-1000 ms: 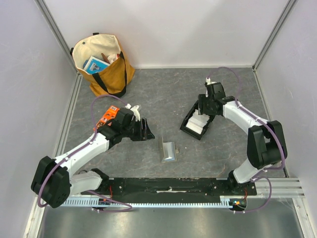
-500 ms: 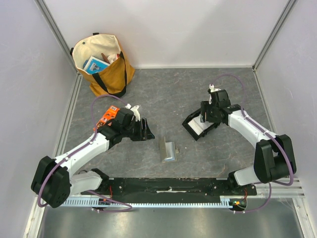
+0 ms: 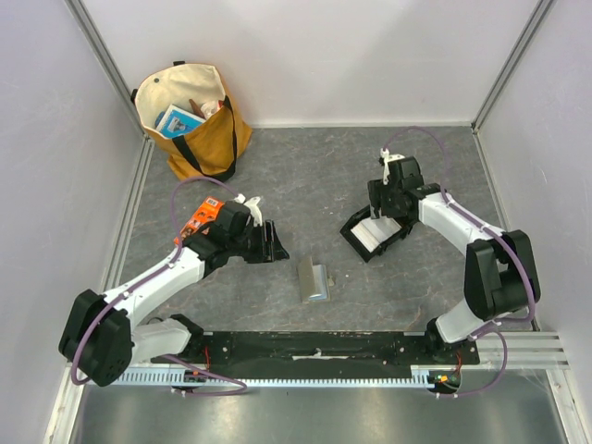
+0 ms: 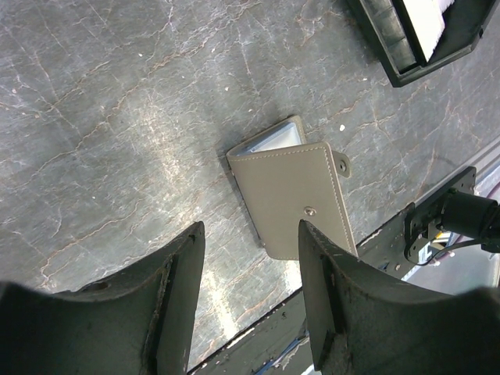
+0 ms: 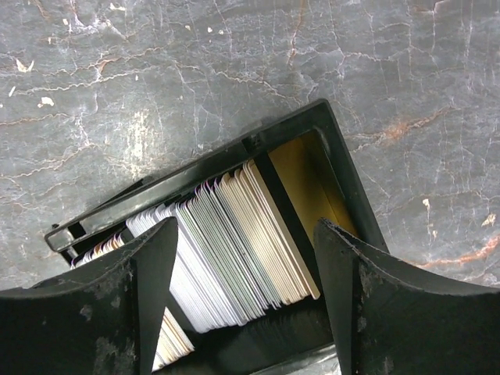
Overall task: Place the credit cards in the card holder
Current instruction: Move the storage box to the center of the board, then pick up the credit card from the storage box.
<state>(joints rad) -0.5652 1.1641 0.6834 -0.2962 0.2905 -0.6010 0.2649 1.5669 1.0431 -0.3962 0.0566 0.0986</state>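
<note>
- Grey marbled desk (image 3: 305, 166) under both sets of fingers.
- Tan tote bag (image 3: 190, 116) in the far left corner, well apart from the left fingers (image 4: 141, 312).
- Left fingers are partly open and hold nothing, hovering clear of the desk.
- Right fingers (image 5: 109, 312) are spread wide and empty, hanging over the black tray (image 5: 187, 168).
- Black tray lies on the desk directly beneath the right fingers.
- Card holder (image 4: 301, 195) lies partly open on the desk, cover raised, stud upward, seen through the gap between the left fingers, untouched.
- Credit cards (image 5: 234, 250) stand packed on edge in the tray, between the right fingers, none gripped.
</note>
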